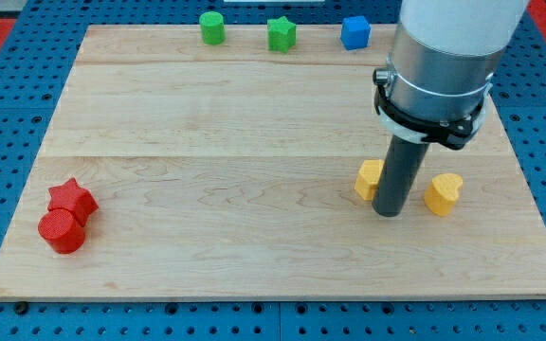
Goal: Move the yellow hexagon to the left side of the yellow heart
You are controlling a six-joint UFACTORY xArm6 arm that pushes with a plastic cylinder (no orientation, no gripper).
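The yellow hexagon point(368, 179) lies on the wooden board at the view's right, partly hidden behind my rod. The yellow heart point(443, 193) lies to its right, a short gap away. My tip point(388, 212) rests on the board between them, touching or nearly touching the hexagon's right side and a little left of the heart.
A red star point(73, 197) and a red cylinder point(62, 230) sit together at the view's lower left. A green cylinder point(212, 27), a green star-like block point(281, 34) and a blue block point(354, 31) line the board's top edge. The arm's grey body point(444, 57) overhangs the upper right.
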